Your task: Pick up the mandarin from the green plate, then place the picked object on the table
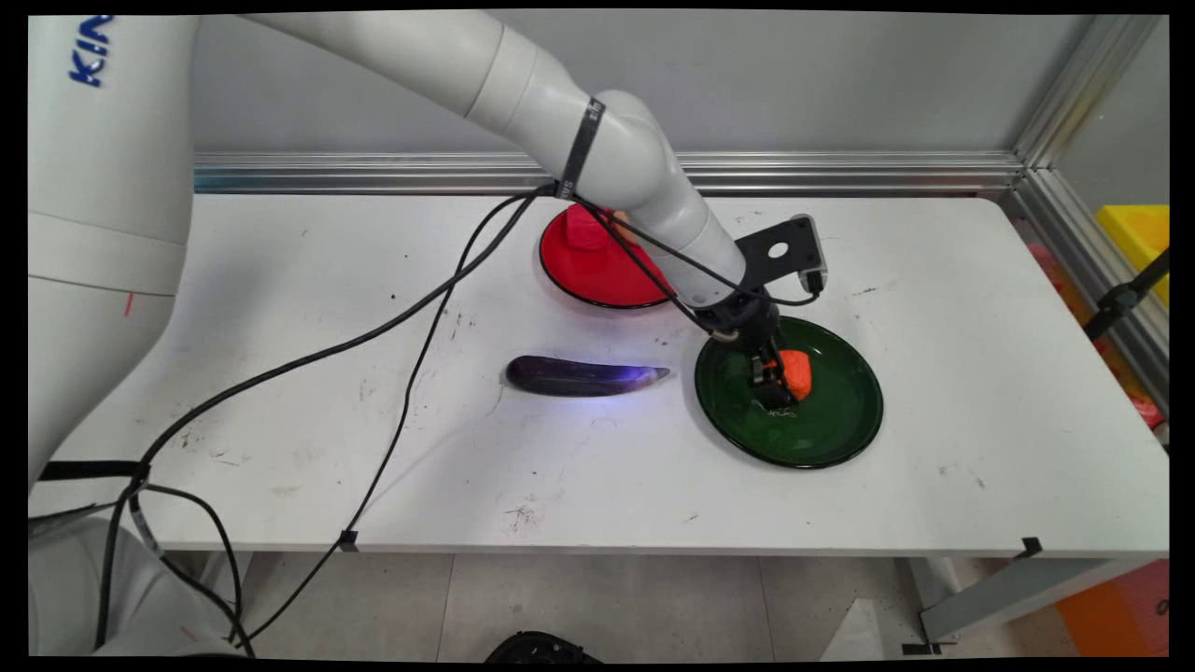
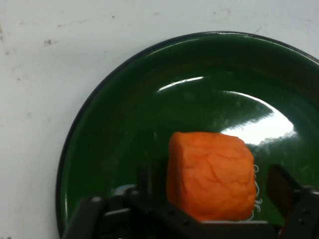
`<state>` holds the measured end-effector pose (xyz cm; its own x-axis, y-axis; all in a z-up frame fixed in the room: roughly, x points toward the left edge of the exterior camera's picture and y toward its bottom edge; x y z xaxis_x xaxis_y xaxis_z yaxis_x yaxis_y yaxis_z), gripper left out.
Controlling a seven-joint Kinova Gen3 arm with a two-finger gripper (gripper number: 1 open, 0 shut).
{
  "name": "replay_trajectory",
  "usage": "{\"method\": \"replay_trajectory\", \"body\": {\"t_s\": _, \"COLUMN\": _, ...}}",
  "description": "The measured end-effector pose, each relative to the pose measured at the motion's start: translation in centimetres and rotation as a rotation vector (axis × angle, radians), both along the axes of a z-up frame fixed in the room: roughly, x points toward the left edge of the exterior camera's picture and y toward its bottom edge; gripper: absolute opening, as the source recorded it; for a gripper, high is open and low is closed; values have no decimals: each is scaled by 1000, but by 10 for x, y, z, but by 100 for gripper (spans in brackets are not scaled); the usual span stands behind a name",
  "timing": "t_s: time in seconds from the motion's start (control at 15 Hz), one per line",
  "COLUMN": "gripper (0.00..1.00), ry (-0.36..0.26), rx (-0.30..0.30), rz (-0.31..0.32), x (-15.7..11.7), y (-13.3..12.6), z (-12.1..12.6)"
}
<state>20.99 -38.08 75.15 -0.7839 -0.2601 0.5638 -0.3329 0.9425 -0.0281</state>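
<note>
Your gripper (image 1: pixel 777 390) is down inside the green plate (image 1: pixel 840 448), fingers released and standing on either side of the orange block (image 2: pixel 209 174). The block sits on the plate's floor, a little toward the plate's far side. In the hand view both fingers stand clear of the block with a small gap showing on each side, so the block is roughly centred between them.

If you close now, I think the fingers would meet the block at nearly the same time. It could still turn or squirt out. The block also looks soft, so a hard squeeze may deform it. The fingertips are low on the plate, and any sideways drag could shift the plate itself.

Left of the green plate lies the eggplant (image 1: pixel 579 376), apart from it. Behind and to the plate's left is the red plate (image 1: pixel 597 280) carrying a red block (image 1: pixel 586 229). The cables (image 1: pixel 653 252) hang just over it and could snag.
</note>
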Motion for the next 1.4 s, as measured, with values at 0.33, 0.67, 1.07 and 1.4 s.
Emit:
{"method": "replay_trajectory", "body": {"t_s": 0.33, "gripper": 0, "ry": 4, "rx": 1, "rz": 3, "x": -4, "y": -2, "z": -3}}
{"method": "replay_trajectory", "body": {"t_s": 0.67, "gripper": 0, "ry": 20, "rx": -8, "rz": 2, "x": 5, "y": 2, "z": 16}}
{"method": "replay_trajectory", "body": {"t_s": 1.07, "gripper": 0, "ry": 41, "rx": -22, "rz": -3, "x": 32, "y": 19, "z": 65}}
{"method": "replay_trajectory", "body": {"t_s": 1.4, "gripper": 0, "ry": 41, "rx": -19, "rz": 3, "x": 63, "y": 42, "z": 108}}
